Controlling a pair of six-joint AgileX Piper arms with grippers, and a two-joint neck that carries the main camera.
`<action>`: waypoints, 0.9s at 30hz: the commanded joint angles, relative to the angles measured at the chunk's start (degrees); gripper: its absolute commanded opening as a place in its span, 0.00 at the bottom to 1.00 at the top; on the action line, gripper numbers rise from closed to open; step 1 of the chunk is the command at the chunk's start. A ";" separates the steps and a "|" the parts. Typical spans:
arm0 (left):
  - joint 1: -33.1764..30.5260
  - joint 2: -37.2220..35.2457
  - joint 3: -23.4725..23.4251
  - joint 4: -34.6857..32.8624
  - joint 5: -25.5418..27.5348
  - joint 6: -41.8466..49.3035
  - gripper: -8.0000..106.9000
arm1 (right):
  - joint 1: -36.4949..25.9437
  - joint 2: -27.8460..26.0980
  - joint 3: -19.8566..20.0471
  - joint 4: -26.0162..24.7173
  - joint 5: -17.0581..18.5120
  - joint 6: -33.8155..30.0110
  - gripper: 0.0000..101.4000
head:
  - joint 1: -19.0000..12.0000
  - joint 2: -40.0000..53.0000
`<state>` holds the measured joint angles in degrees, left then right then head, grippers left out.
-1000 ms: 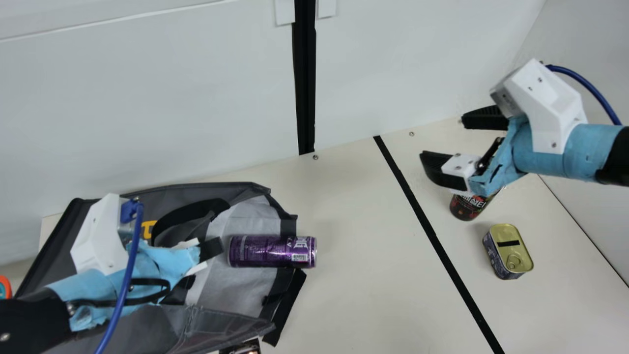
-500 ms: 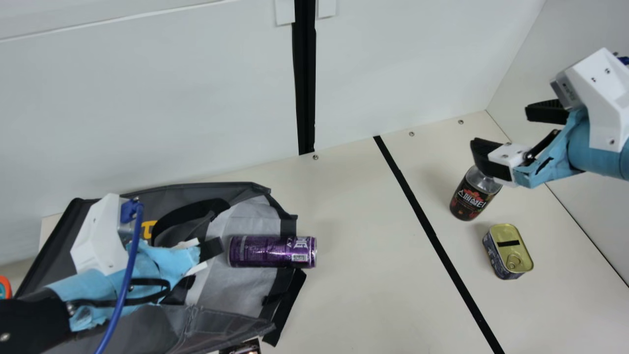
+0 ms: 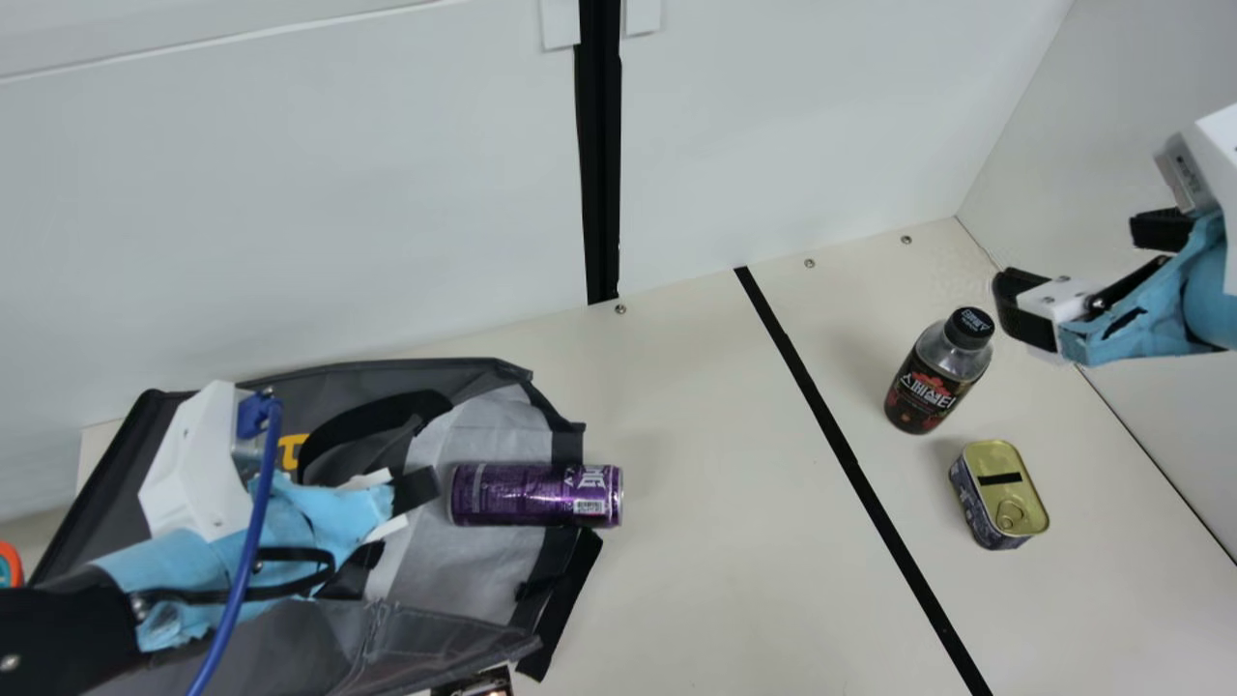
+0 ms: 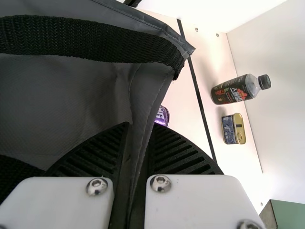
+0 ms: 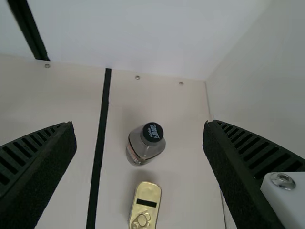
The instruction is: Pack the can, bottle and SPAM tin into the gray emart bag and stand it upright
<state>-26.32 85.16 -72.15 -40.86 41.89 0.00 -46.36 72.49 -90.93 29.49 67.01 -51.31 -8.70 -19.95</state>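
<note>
In the main view my left gripper (image 3: pixel 417 488) is over the gray bag (image 3: pixel 329 638), which lies on its side with its mouth toward the table's middle. In the left wrist view my left gripper (image 4: pixel 139 138) is shut on a fold of the bag's edge (image 4: pixel 141 100). The purple can (image 3: pixel 536 495) lies in the bag's mouth, one end sticking out. My right gripper (image 3: pixel 1078 256) stands open and empty, right of the upright bottle (image 3: pixel 933 377); in the right wrist view the open gripper (image 5: pixel 139 129) has the bottle (image 5: pixel 146 142) between its spread fingers. The SPAM tin (image 3: pixel 1000 495) stands near the bottle.
White walls (image 3: pixel 309 213) rise behind and at the right of the table. A black tape line (image 3: pixel 850 464) runs between the bag and the bottle. A dark object (image 3: pixel 478 684) shows below the bag, and an orange and teal item (image 3: pixel 10 565) at the left edge.
My right gripper has moved to the right, away from above the bottle, uncovering its cap and upper part. The left arm, bag, can and tin have kept still.
</note>
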 commanded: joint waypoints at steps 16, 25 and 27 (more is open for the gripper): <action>0.00 0.00 0.00 0.00 0.00 0.00 0.00 | 9.29 -8.85 0.26 -22.92 2.00 25.16 0.94 | -1.30 -0.05; 0.00 0.00 0.00 0.00 0.00 0.00 0.00 | 20.47 -12.82 3.53 -35.27 2.89 40.36 0.94 | -1.30 -0.05; 0.00 0.00 0.00 0.00 0.00 0.00 0.00 | 22.56 -13.47 4.58 -37.32 2.89 42.93 0.94 | -1.30 -0.05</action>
<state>-26.32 85.16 -72.15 -40.86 41.89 0.00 -26.12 59.21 -86.92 -4.98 69.98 -12.19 -8.70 -19.95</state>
